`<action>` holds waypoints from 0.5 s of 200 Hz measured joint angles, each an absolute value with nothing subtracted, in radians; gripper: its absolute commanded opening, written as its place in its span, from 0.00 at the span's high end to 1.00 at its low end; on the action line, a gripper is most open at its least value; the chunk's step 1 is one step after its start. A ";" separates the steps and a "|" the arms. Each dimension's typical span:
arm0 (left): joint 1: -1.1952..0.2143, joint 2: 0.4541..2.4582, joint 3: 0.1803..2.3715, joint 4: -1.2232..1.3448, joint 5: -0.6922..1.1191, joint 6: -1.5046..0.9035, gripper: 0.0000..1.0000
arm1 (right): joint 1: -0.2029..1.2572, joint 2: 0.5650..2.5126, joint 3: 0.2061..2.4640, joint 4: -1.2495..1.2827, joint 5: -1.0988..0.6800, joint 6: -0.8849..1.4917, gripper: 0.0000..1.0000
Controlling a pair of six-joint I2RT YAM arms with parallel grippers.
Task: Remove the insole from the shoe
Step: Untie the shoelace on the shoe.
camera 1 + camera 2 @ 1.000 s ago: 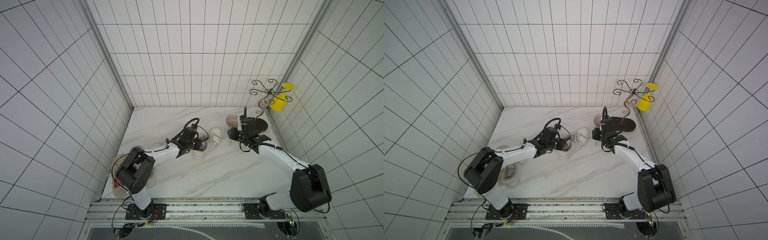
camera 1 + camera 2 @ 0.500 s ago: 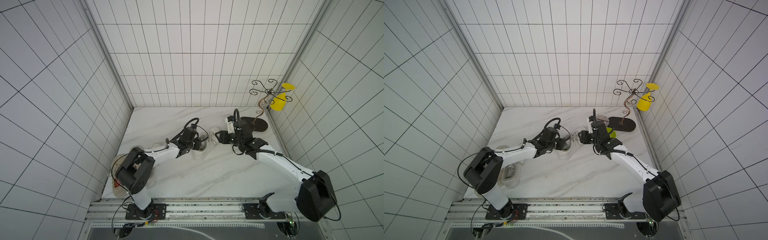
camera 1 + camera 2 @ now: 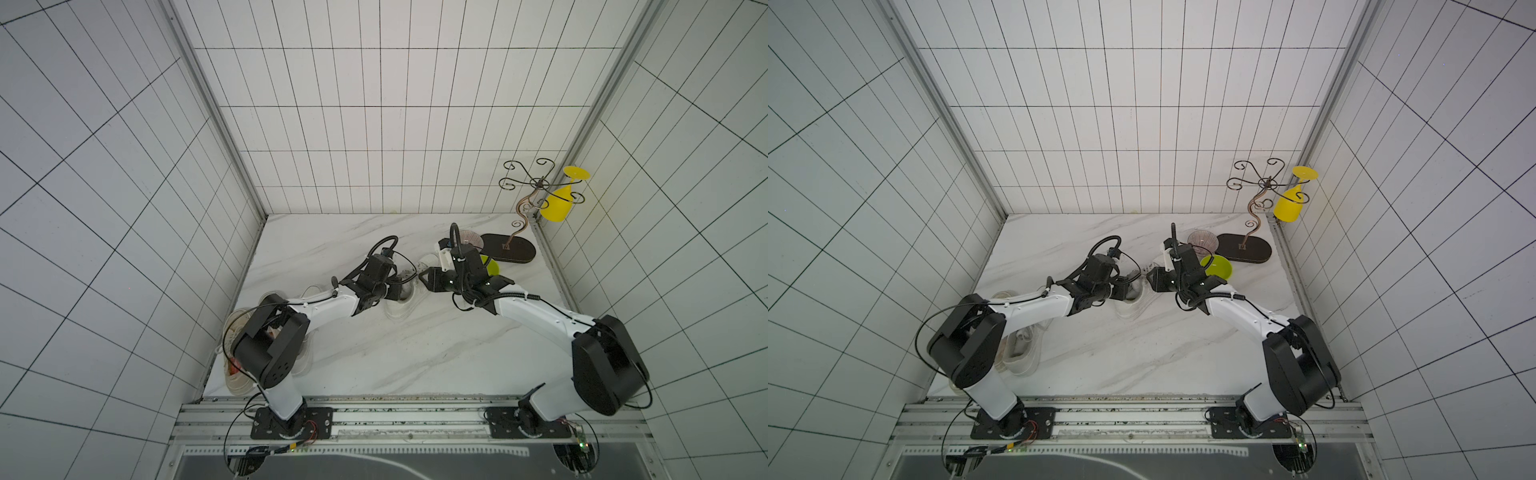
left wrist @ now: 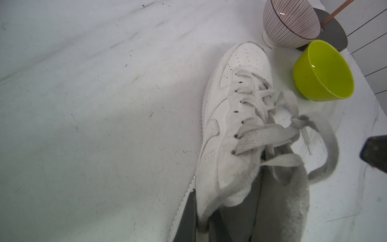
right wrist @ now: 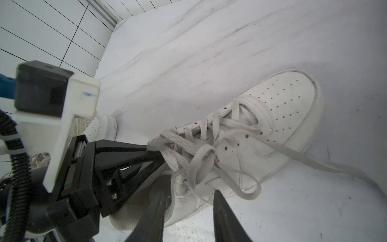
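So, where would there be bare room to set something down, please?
Bare: far left, between back wall and shoe; near middle, between shoe and rail. Crowded: bowls and stand far right, spare shoes near left.

Three white tiled walls box in the cell: back wall (image 3: pixel 374 124), left wall (image 3: pixel 104 208), right wall (image 3: pixel 685 208), all with dark grout lines in a rectangular grid. Grey metal corner posts (image 3: pixel 212 112) run up where the walls meet. Bench (image 3: pixel 353 353) is white marble-look with faint grey veining; in the wrist views it shows small dark scuffs and specks. Silver aluminium rail (image 3: pixel 395 419) runs along the near edge, with a dark panel (image 3: pixel 415 465) below it. In the far right corner a scrolled wire stand (image 3: pixel 511 249) sits on a dark oval base, with a yellow glass (image 3: pixel 555 208) hanging upside down from it. Light is even and diffuse, shadows soft.
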State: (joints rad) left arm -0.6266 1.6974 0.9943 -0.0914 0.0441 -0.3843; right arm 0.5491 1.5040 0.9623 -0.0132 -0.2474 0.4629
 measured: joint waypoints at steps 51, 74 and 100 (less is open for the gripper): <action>-0.627 1.697 0.994 -0.091 0.044 -0.384 1.00 | 0.558 1.559 0.963 0.002 -0.255 0.461 0.69; -0.627 1.697 0.994 -0.091 0.043 -0.384 1.00 | 0.558 1.575 0.963 0.005 -0.255 0.458 0.74; -0.627 1.697 0.994 -0.092 0.043 -0.384 1.00 | 0.558 1.576 0.963 0.010 -0.256 0.454 0.82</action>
